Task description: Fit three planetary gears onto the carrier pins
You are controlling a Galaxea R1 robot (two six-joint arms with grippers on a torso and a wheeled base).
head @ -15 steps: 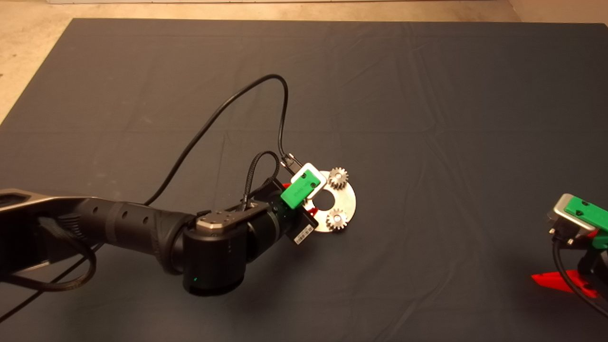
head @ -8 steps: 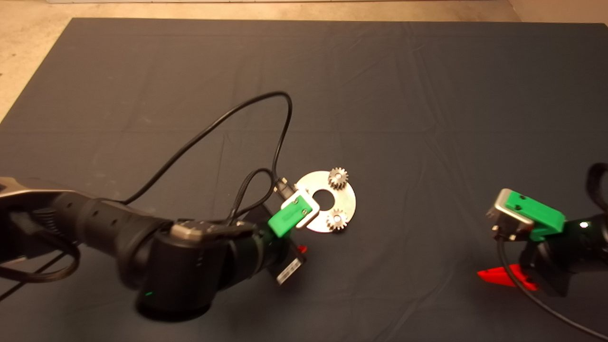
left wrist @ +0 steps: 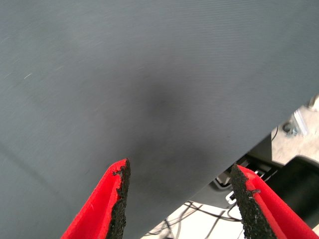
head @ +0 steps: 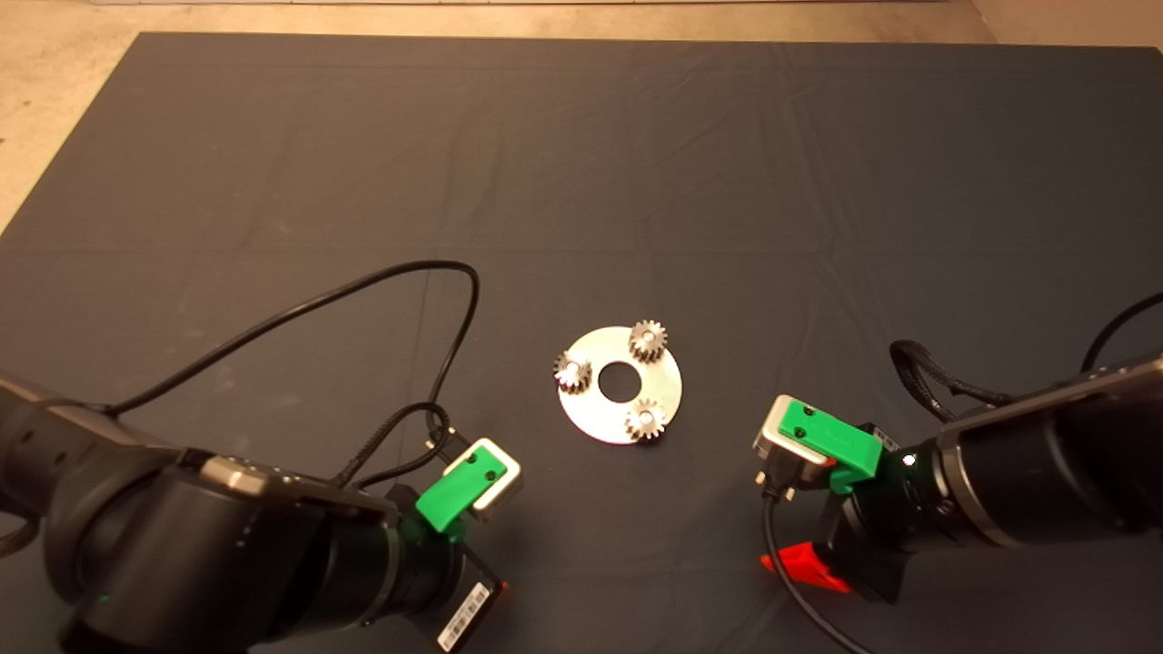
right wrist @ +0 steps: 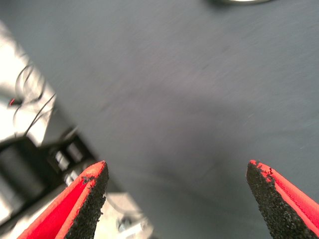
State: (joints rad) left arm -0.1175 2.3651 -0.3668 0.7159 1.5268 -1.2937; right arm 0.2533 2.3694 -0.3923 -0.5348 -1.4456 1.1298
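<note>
**Planetary gears all seated, both arms clear of the disc**

Planetary gears (head: pixel 647 341) are what matter here, but start at the claws. The left gripper (left wrist: pixel 177 199) hangs low over bare mat (head: pixel 581 163) near the table's front edge, its red fingers (left wrist: pixel 107 204) part open with nothing between the black pads; past the mat's edge that wrist camera catches cables and dark frame parts on the floor. The right gripper (right wrist: pixel 174 199) is part open and likewise empty, angled down at the mat, with a sliver of the shiny disc just visible at the far edge of its wrist view. From above, both arms sit well apart from the work, one on either side towards the front.

Between them, out in the middle of the mat, lies the round metal disc (head: pixel 668 386) with its central hole. Three small toothed gears sit on it, evenly spaced around that hole: one at the far side, one at the left (head: pixel 571 371), one at the near side (head: pixel 645 419). A bright pin tip shows in each bore, so the carrier pins (head: pixel 646 418) look threaded through.

My read: all three gears are installed and nothing is left loose on the mat. Whether each gear is pushed fully down flat I cannot tell from here.
</note>
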